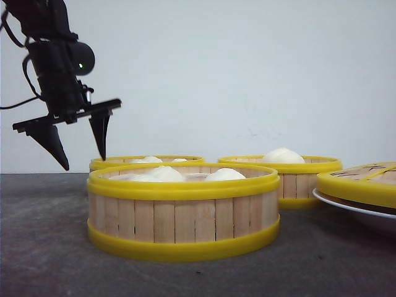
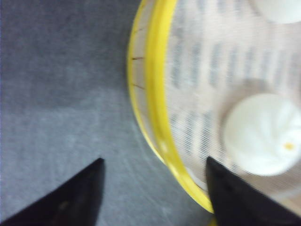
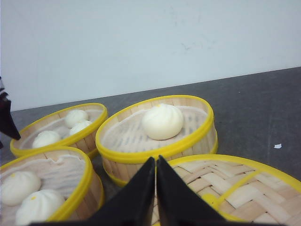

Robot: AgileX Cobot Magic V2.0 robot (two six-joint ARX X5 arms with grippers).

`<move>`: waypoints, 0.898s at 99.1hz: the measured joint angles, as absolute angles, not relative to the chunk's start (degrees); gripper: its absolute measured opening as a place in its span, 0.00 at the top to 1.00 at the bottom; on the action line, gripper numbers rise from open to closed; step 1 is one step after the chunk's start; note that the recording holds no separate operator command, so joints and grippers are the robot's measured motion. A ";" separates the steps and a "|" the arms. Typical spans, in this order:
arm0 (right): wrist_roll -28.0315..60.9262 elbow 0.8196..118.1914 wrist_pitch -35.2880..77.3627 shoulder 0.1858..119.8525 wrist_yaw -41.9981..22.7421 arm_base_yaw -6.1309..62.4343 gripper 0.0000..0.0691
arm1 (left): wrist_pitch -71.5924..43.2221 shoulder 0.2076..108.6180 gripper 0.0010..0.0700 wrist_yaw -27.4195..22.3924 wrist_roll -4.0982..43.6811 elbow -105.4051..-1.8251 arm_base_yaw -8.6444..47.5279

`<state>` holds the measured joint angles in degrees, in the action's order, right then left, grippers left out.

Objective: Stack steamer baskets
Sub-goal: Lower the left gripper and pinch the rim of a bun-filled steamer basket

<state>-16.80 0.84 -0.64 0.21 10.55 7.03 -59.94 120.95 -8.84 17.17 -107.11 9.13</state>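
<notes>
Three steamer baskets stand on the dark table, all holding white buns. One is nearest the camera (image 1: 183,219), one at the back left (image 1: 111,163), one at the back right (image 1: 297,182). My left gripper (image 1: 83,162) hangs open over the back-left basket's left edge. In the left wrist view that basket's yellow rim (image 2: 157,94) runs between the spread fingers of the left gripper (image 2: 153,162), one finger over the inside near a bun (image 2: 261,134), the other over bare table. My right gripper (image 3: 155,161) is shut and empty, above the woven lid (image 3: 235,188).
The flat yellow-rimmed lid (image 1: 362,182) lies on a white plate (image 1: 346,207) at the right edge. In the right wrist view the one-bun basket (image 3: 124,167) stands just beyond the lid, with two more baskets (image 3: 89,126) (image 3: 81,181) beside it. A white wall closes the back.
</notes>
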 joint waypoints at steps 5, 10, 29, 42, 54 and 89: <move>-16.82 0.84 -0.67 0.21 10.55 7.03 1.00 | -59.59 121.36 0.60 -8.16 17.19 -107.26 9.32; -16.82 0.84 -0.64 0.21 10.55 7.03 1.00 | -59.44 121.75 0.63 -7.35 17.17 -107.68 9.63; -16.82 0.84 -0.32 0.21 10.52 7.03 1.00 | -58.61 123.52 0.69 -7.03 17.19 -107.85 10.24; -16.82 0.84 0.89 0.21 10.52 7.03 1.00 | -57.71 123.79 0.89 -6.87 17.52 -107.98 11.03; -16.82 0.84 1.89 0.21 10.52 7.03 1.00 | -56.05 123.81 0.95 -6.83 18.17 -108.01 10.92; -16.84 0.84 2.61 0.21 10.52 7.03 1.00 | -57.36 125.64 0.97 -8.47 17.82 -114.52 10.61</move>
